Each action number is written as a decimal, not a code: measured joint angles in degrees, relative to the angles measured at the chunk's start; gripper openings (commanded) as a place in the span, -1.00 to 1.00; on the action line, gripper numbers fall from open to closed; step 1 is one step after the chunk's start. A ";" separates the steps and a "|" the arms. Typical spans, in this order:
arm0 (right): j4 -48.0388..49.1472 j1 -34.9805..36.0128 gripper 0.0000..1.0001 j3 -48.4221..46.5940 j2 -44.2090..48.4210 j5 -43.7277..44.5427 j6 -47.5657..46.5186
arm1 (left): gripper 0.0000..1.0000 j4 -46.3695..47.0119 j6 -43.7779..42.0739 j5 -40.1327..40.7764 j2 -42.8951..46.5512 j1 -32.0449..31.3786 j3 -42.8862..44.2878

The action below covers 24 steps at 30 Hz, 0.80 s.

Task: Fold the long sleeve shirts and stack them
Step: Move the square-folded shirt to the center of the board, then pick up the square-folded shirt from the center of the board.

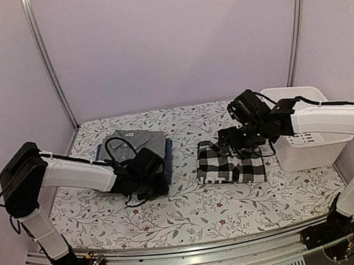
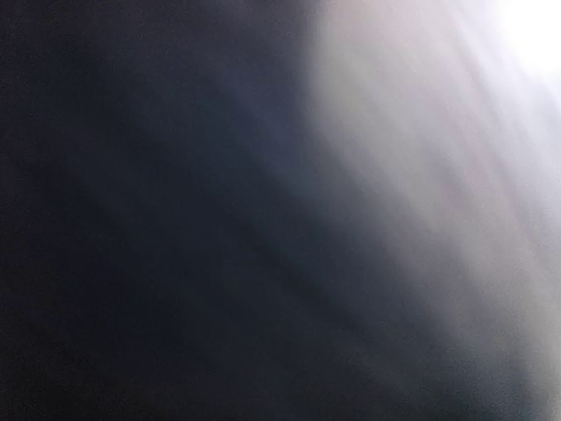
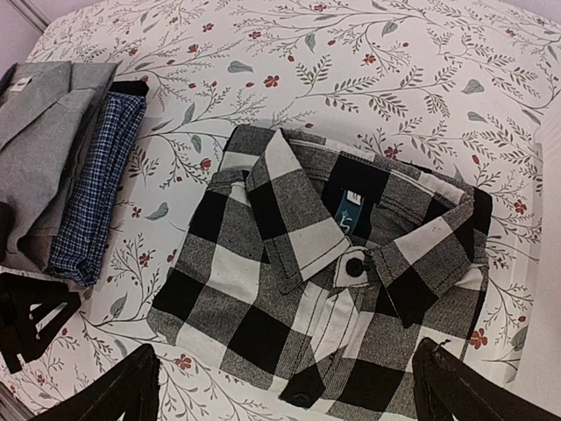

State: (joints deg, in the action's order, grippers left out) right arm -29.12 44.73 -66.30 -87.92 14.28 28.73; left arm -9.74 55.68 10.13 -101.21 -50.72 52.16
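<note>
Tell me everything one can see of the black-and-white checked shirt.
The checked shirt is woven cloth in large black and white squares. It lies folded into a neat rectangle, front up, flat on the flowered tablecloth, right of the middle. Its collar is spread, a blue label shows inside it, and the black top button is closed. The open right gripper hangs over its front below the collar; it does not touch it.
</note>
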 measured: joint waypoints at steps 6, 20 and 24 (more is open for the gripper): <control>-0.55 -0.24 0.89 0.70 0.00 0.66 1.36 | -0.18 -7.56 -3.76 -2.27 3.89 -5.53 5.29; -1.25 -6.05 0.44 6.78 -3.48 1.92 6.54 | -0.22 -7.28 -16.20 -12.11 -7.54 -1.68 26.45; -1.22 -7.48 0.43 8.66 -5.20 2.19 7.58 | -0.21 -7.34 -18.95 -14.64 -14.82 1.05 30.82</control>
State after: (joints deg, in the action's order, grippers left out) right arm -30.35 37.26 -57.65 -93.12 16.47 36.32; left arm -17.08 36.73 -4.51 -116.03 -49.67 82.98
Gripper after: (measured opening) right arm 0.719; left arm 0.393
